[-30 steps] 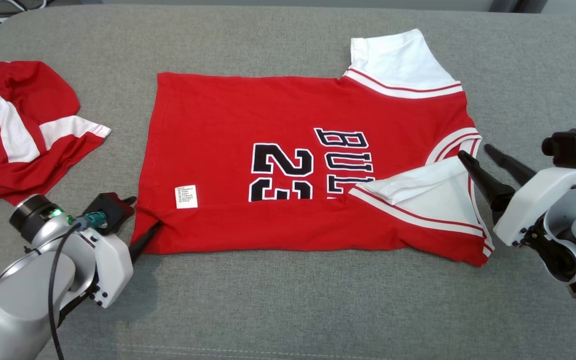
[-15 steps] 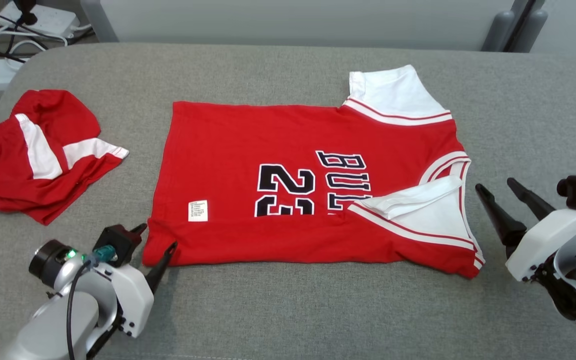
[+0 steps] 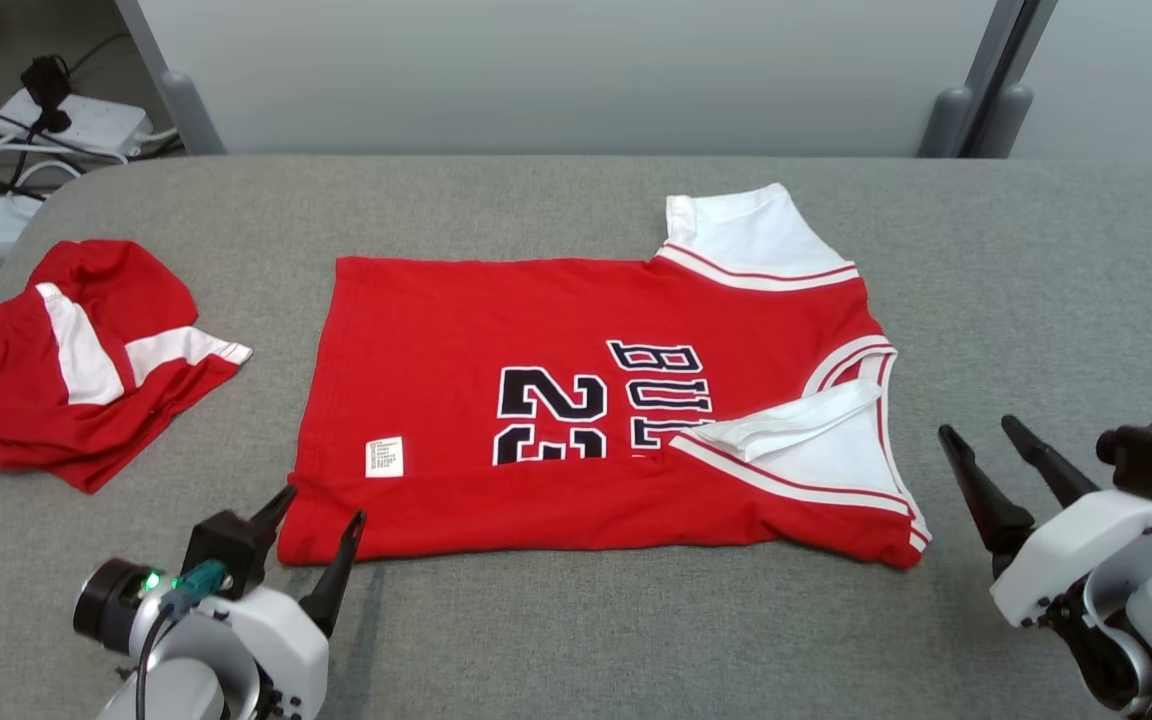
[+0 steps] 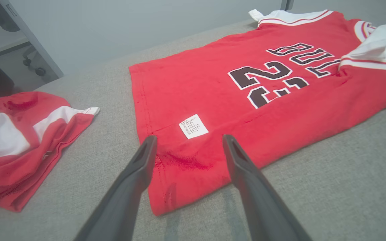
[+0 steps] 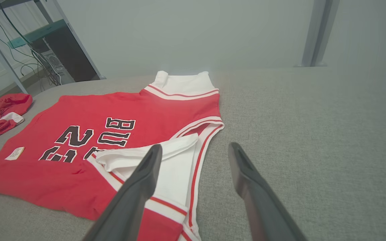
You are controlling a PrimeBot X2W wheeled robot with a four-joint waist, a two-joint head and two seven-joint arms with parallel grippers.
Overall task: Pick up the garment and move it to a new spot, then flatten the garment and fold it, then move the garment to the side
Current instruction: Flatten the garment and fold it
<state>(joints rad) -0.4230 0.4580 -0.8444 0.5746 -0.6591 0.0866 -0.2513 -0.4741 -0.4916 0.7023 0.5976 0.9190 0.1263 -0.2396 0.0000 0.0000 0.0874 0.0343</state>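
Note:
The garment (image 3: pixel 576 400) is a red jersey with white sleeves and black "23" lettering, spread across the grey table (image 3: pixel 576 620) with its near edge folded up over itself and one sleeve turned inward; it also lies in the left wrist view (image 4: pixel 246 87) and the right wrist view (image 5: pixel 112 140). My left gripper (image 3: pixel 321 505) stands open just off the jersey's near left corner, nothing between its fingers (image 4: pixel 139 164). My right gripper (image 3: pixel 981 432) is open too, apart from the jersey's collar end, fingers (image 5: pixel 146 167) empty.
A second red and white garment (image 3: pixel 76 360) lies crumpled at the table's left edge. Cables and a power strip (image 3: pixel 56 120) sit on the floor beyond the far left corner. Grey panels (image 3: pixel 556 70) stand behind the table.
Both grippers have opened wider and drawn back toward me. The head camera has tilted up, so the whole scene sits lower in view.

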